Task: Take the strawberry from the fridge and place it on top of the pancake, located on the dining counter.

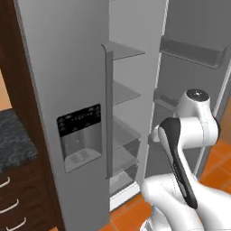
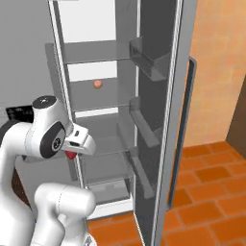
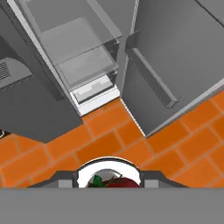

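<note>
Looking down the hand view, I see the strawberry (image 3: pixel 114 181) at the bottom centre of the frame, dark red with a bit of green leaf, sitting right against the hand. The fingertips themselves are hidden there, so I cannot read the gap between them directly. In the right base view the gripper (image 2: pixel 72 153) sits at the middle left of the frame, and a small red lump pokes out just under the white hand; that is the berry again, clamped at the tip as far as I can judge. The fingers are mostly hidden behind the hand body, so how tightly they meet I cannot tell.

The fridge (image 1: pixel 67 90) stands open on its right side: in the left base view the closed door with the black dispenser panel (image 1: pixel 79 122) fills the left half, and the shelves show in the centre. In the right base view a small orange fruit (image 2: pixel 98 84) rests on a shelf in the upper centre, well apart from the hand.

The arm is folded up close, elbow high at the right of the left base view, wrist turned so the hand points down at the orange tiled floor (image 3: pixel 109 135) in front of the fridge's bottom drawer (image 3: pixel 94 89).
</note>
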Controlling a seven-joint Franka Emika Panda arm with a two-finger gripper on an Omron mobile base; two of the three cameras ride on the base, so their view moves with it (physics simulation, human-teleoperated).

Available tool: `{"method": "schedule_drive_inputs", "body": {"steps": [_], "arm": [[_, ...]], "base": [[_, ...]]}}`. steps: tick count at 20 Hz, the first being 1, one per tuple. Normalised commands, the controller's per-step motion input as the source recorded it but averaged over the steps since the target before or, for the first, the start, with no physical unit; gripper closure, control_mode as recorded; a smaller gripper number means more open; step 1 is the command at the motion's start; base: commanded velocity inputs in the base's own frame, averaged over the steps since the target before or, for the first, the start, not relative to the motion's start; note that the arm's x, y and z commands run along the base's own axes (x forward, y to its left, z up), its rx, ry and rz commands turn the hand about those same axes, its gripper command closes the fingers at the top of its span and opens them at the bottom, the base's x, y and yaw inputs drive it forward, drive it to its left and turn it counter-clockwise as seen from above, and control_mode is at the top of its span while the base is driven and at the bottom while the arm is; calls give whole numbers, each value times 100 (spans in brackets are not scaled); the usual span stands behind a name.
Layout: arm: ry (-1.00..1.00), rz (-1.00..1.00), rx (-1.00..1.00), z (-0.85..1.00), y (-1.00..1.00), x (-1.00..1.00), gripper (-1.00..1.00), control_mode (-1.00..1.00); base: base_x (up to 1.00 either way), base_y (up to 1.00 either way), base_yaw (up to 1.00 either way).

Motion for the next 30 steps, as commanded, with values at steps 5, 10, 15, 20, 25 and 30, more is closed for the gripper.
{"method": "schedule_drive_inputs", "body": {"steps": [5, 10, 15, 20, 25, 30], "arm": [[0, 0, 0, 0, 0, 0, 100, 100], [0, 0, 0, 0, 0, 0, 100, 100], [0, 0, 0, 0, 0, 0, 100, 100], [0, 0, 0, 0, 0, 0, 100, 100], [0, 0, 0, 0, 0, 0, 100, 100], [0, 0, 0, 0, 0, 0, 100, 100]], "base": [[-12, 61, -35], [-19, 0, -85], [0, 0, -100], [0, 0, -99], [20, -20, -81], [92, -15, 7]]}}
